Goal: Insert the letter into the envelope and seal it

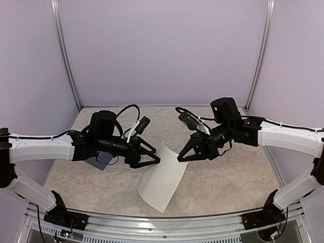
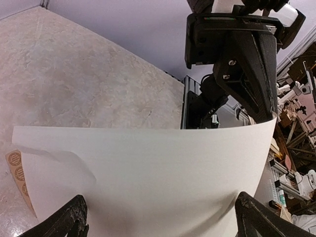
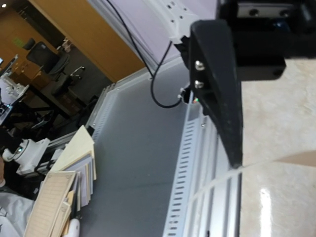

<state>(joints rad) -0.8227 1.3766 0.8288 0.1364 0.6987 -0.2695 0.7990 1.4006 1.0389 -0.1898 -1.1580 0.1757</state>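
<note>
The letter (image 1: 163, 178) shows its plain white back and hangs curved above the table between my two grippers. My right gripper (image 1: 180, 158) is shut on its upper right corner; the left wrist view shows that grip at the sheet's corner (image 2: 273, 117). In the right wrist view the fingertip (image 3: 236, 163) meets the sheet edge-on. My left gripper (image 1: 153, 161) is open at the sheet's left edge. Its fingers (image 2: 66, 219) stand wide apart with the letter (image 2: 158, 173) spread between them. The slate blue-grey envelope (image 1: 103, 161) lies on the table under my left arm, mostly hidden.
A tan sticker sheet (image 2: 17, 173) lies on the table at the letter's lower left edge. Lilac walls enclose the marbled table (image 1: 223, 187) on three sides. A metal rail (image 1: 167, 223) runs along the near edge.
</note>
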